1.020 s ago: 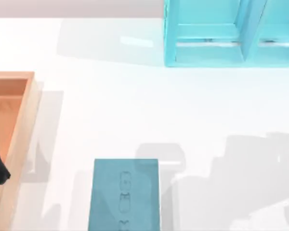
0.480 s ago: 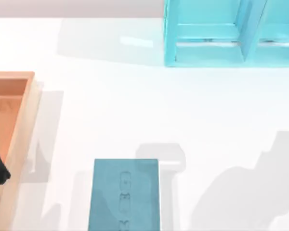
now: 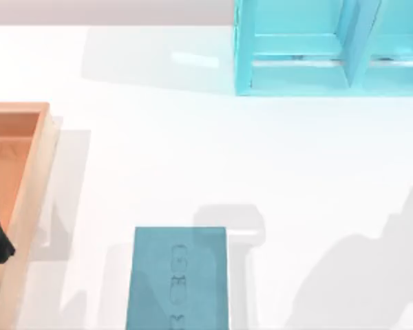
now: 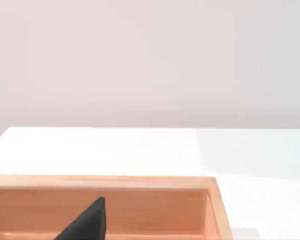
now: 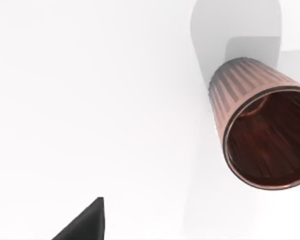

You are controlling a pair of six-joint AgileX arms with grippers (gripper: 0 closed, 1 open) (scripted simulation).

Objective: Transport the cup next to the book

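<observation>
The cup (image 5: 260,127) is standing on the bench (image 5: 90,100) beyond and to one side of the right fingers (image 5: 85,222), apart from them; one dark fingertip is showing, so whether they are apart or together I cannot tell. The book (image 3: 177,278) is lying at the near edge. The left fingers (image 4: 87,222) are hanging over the tray (image 4: 140,182), state unclear too. Off-centre closing could be tipping the ribbed cup, or carrying it low could be knocking it against the book.
</observation>
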